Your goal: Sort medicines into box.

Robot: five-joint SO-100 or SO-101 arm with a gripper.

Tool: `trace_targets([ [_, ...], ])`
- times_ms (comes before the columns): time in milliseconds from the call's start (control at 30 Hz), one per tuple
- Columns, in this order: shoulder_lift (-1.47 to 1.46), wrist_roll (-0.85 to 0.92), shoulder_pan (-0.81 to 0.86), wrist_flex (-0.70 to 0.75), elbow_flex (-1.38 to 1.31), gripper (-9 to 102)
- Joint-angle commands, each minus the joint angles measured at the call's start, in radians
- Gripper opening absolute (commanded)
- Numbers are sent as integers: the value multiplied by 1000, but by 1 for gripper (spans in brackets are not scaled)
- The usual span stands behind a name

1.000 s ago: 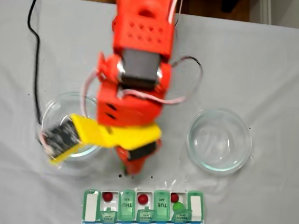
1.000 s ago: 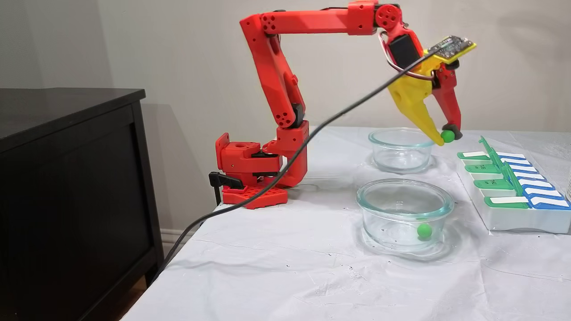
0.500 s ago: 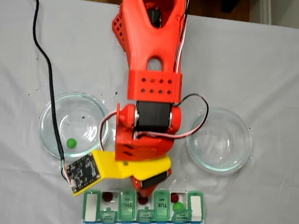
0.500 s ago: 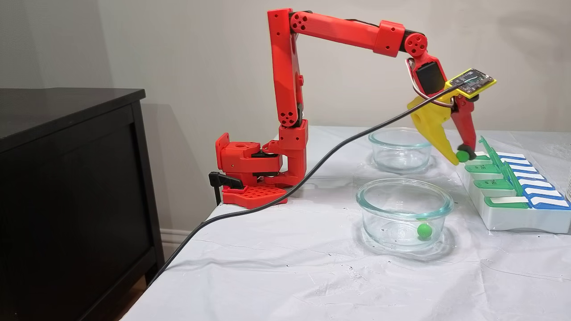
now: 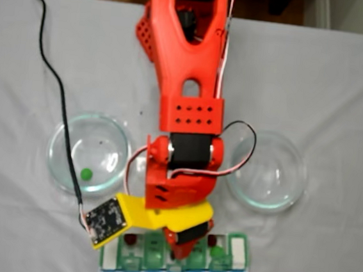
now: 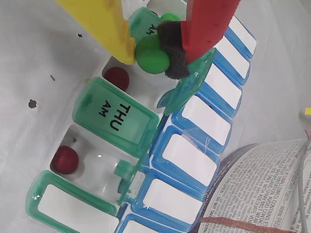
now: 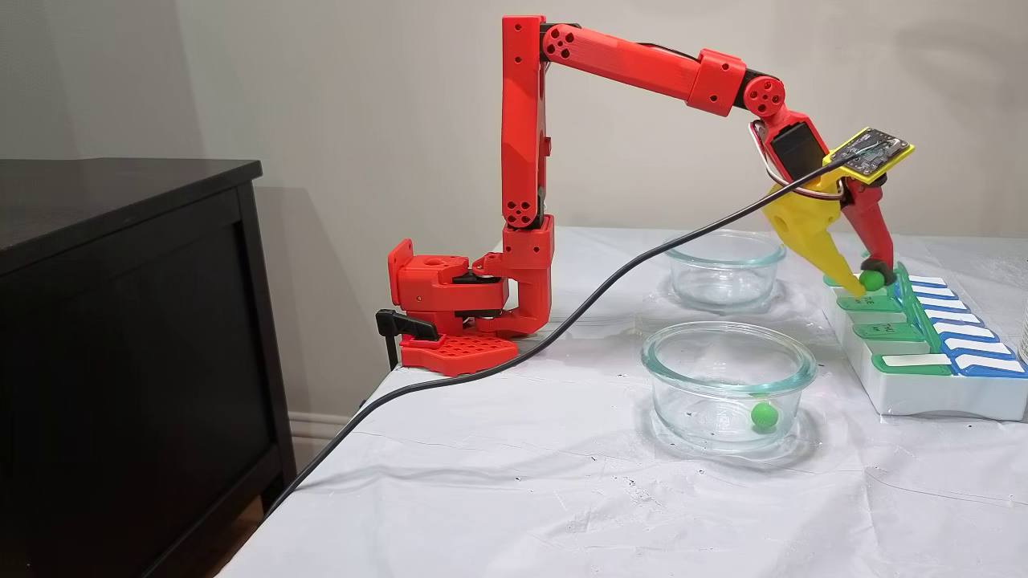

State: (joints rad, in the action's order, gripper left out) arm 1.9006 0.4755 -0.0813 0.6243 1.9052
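Arm (image 7: 522,120) stretched out, wrist pitched down over the box (image 7: 923,385) at the table's far side. Gripper (image 6: 153,56) clamped on a green ball (image 6: 151,54), hanging just above an open compartment holding a red ball (image 6: 116,77). Step: placing. Next, likely: settle over the right cell, then release. One green ball (image 7: 764,414) waits in the near dish (image 7: 727,353).

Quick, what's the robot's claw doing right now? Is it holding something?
Gripper: closed on a green ball, held between the yellow finger and the red finger, just above the pill organizer.
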Motion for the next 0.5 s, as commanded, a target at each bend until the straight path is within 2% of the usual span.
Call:
trace_targets([
  [0,20,17,-21,-32,-51,0],
  [467,28,75,-35,-61,14,0],
])
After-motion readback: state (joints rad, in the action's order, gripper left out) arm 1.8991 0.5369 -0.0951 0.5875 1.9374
